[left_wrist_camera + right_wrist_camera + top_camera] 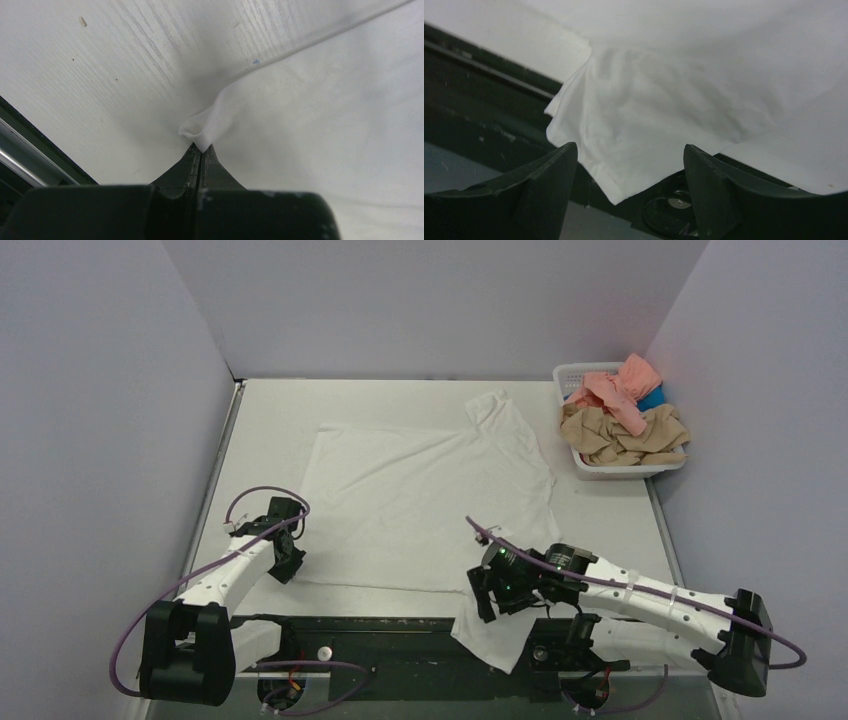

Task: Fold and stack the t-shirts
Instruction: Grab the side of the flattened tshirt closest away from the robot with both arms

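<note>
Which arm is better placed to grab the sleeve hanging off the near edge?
Right: the right gripper hangs open over that sleeve; the left gripper is shut on the shirt's other corner.

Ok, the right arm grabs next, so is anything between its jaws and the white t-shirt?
Nothing visible. The right gripper is open right by the white t-shirt, where a flap hangs over the table's near edge; only that cloth shows between its jaws.
</note>
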`<action>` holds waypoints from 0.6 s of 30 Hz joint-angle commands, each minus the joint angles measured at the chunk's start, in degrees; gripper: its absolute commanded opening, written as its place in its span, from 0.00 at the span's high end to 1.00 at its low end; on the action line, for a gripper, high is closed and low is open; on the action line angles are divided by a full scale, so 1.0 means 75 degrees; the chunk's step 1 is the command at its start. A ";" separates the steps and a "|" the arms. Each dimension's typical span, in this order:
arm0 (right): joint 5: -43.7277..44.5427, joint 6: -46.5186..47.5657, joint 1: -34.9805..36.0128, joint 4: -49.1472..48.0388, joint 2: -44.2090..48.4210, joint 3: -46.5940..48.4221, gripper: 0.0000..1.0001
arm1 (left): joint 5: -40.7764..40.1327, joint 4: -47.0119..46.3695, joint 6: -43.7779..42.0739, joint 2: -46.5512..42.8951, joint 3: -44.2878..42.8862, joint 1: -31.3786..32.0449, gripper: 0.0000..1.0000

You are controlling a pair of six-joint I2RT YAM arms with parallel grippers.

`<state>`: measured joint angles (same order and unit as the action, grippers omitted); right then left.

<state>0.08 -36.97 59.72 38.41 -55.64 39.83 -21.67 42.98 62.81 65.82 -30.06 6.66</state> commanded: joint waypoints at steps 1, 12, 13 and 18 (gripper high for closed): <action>-0.1696 -0.0597 0.1394 -0.0148 -0.0473 -0.0607 0.31 | 0.0423 -0.0911 0.0185 0.0299 0.0266 -0.0034 1.00; -0.2301 -0.0563 0.2767 -0.0663 -0.2441 -0.0924 0.46 | 0.0255 -0.0659 0.0141 0.0035 0.0132 -0.0037 1.00; -0.2223 -0.0580 0.2740 -0.0708 -0.2590 -0.1012 0.48 | 0.0266 -0.0658 0.0143 0.0024 0.0131 -0.0033 1.00; -0.1576 -0.0685 0.2540 -0.0671 -0.2979 -0.1211 0.79 | 0.0285 -0.0662 0.0126 0.0008 0.0114 -0.0039 1.00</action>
<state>-15.07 -40.58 79.29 33.08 -75.42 33.17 -21.67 43.07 62.57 65.25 -30.11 6.63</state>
